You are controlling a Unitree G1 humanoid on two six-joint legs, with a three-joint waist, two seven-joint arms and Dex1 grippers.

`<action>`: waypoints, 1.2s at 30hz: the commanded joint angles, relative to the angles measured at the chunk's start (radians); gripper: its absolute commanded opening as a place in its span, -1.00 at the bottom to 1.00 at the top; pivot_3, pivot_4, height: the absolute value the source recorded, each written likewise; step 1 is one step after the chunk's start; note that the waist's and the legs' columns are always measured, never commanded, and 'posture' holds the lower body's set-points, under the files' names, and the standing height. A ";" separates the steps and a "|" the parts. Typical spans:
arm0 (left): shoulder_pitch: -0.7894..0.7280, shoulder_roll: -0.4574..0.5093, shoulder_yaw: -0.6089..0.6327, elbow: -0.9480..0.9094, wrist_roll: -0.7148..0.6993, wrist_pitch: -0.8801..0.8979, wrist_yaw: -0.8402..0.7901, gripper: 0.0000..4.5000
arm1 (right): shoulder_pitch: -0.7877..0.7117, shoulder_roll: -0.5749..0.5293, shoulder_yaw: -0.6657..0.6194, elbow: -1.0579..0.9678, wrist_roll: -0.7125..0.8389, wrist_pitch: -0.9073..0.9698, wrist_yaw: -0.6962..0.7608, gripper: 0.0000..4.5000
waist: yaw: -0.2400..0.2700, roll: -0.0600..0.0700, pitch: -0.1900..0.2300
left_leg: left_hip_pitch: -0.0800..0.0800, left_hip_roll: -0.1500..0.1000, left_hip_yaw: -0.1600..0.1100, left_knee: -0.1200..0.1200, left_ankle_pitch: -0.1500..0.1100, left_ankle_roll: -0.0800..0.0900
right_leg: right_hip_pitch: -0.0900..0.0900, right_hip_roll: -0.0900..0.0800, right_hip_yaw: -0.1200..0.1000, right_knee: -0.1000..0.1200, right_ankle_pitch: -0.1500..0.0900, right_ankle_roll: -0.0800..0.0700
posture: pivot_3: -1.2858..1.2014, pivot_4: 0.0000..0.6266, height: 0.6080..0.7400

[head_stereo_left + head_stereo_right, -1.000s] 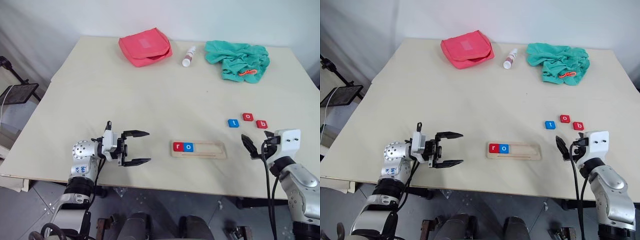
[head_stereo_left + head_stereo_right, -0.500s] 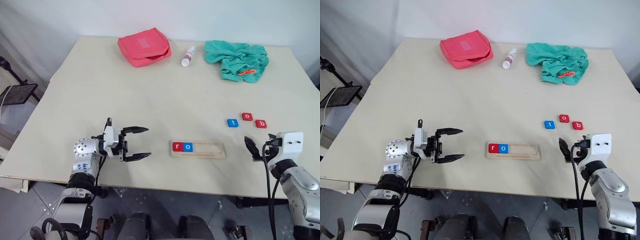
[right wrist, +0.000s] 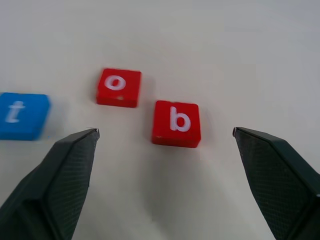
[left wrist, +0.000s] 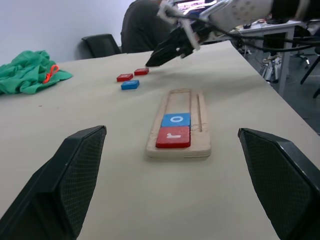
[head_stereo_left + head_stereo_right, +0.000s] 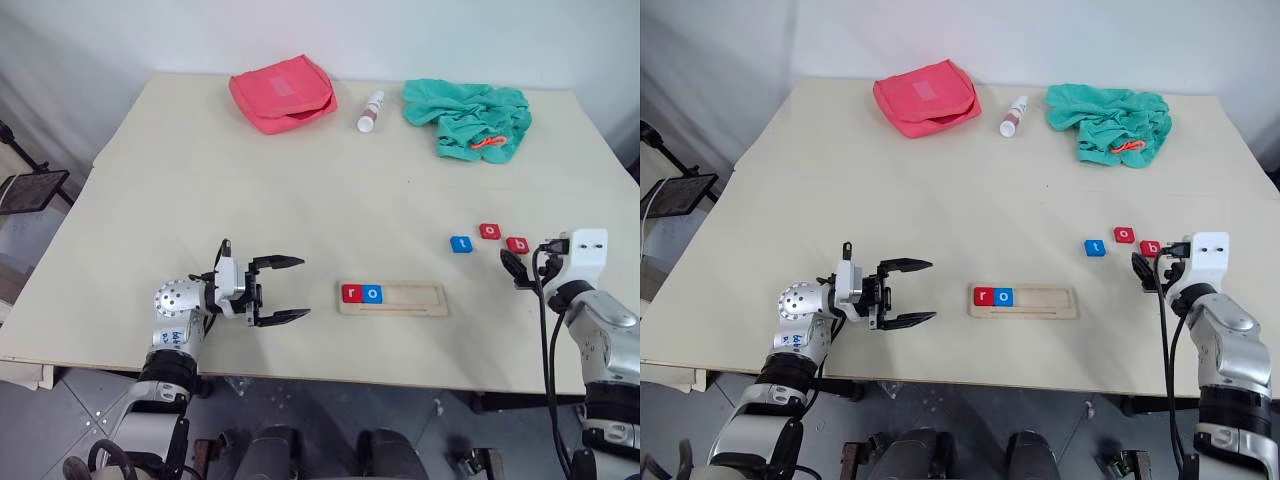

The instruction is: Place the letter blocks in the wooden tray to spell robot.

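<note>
The wooden tray (image 5: pixel 392 298) lies near the table's front edge with a red r block (image 5: pixel 351 293) and a blue o block (image 5: pixel 372 294) at its left end. Right of it and farther back, loose on the table, lie a blue t block (image 5: pixel 460 243), a red o block (image 5: pixel 489 231) and a red b block (image 5: pixel 517 244). My right gripper (image 5: pixel 512 268) is open, just in front of the b block (image 3: pixel 176 123), with nothing between its fingers. My left gripper (image 5: pixel 283 290) stands open left of the tray (image 4: pixel 179 125), pointing toward it and empty.
At the table's far side lie a red pouch (image 5: pixel 280 92), a small white bottle (image 5: pixel 369 110) and a crumpled green cloth (image 5: pixel 468 118). The left wrist view shows a seated person (image 4: pixel 145 27) and a chair (image 4: pixel 102 45) beyond the table.
My right gripper has moved forward and to the right, coming up close to the red b block. The left gripper has stayed in place; the camera view has shifted slightly.
</note>
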 commanded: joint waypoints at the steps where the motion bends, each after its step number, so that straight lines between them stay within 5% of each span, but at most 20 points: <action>1: 0.027 0.006 -0.003 -0.060 -0.010 0.012 0.013 0.99 | -0.066 -0.044 0.014 0.098 -0.032 -0.044 0.040 1.00 | -0.001 0.000 0.000 | 0.000 0.000 0.000 0.000 0.000 0.000 | 0.000 0.000 0.000 0.000 0.000 0.000 | 0.03 -0.52 1.00; 12: 0.090 0.026 -0.003 -0.156 -0.009 0.041 0.068 0.99 | -0.265 -0.061 0.084 0.457 -0.120 -0.132 0.078 1.00 | -0.003 0.000 0.000 | 0.000 0.000 0.000 0.000 0.000 0.000 | 0.000 0.000 0.000 0.000 0.000 0.000 | 0.03 -0.52 1.00; 15: 0.099 0.032 -0.002 -0.168 -0.008 0.045 0.078 1.00 | -0.271 -0.057 0.083 0.474 -0.121 -0.131 0.071 0.74 | -0.001 0.000 0.000 | 0.000 0.001 0.000 0.001 0.000 0.000 | 0.001 0.000 0.000 -0.001 0.000 0.000 | 0.03 -0.52 1.00; 22: 0.096 0.039 -0.002 -0.163 -0.006 0.038 0.097 1.00 | -0.237 -0.044 0.059 0.426 -0.101 -0.125 0.051 -0.30 | 0.002 0.000 0.000 | 0.000 0.000 0.000 0.001 0.000 0.000 | 0.001 -0.001 0.000 -0.001 0.000 0.000 | 0.03 -0.52 1.00; 26: 0.088 0.036 -0.005 -0.150 -0.005 0.033 0.097 1.00 | -0.210 -0.036 0.052 0.389 -0.101 -0.155 0.033 -0.35 | 0.002 0.000 0.000 | 0.000 0.000 -0.001 0.001 0.000 0.000 | 0.001 -0.001 0.000 -0.001 0.000 0.000 | 0.03 -0.52 1.00; 32: 0.061 0.028 -0.011 -0.116 -0.012 0.027 0.073 1.00 | -0.101 -0.017 0.008 0.145 -0.064 -0.097 -0.018 -0.35 | 0.002 0.000 0.000 | -0.001 0.000 0.000 0.000 0.000 0.000 | 0.001 -0.001 0.000 -0.001 0.000 0.000 | 0.03 -0.52 1.00; 36: 0.054 0.032 -0.016 -0.096 -0.030 0.035 0.018 1.00 | 0.090 0.048 -0.036 -0.248 -0.007 0.068 -0.100 -0.35 | 0.003 0.000 0.000 | -0.001 0.000 0.000 -0.001 0.000 0.000 | 0.000 0.000 0.000 -0.002 0.000 0.000 | 0.03 -0.52 1.00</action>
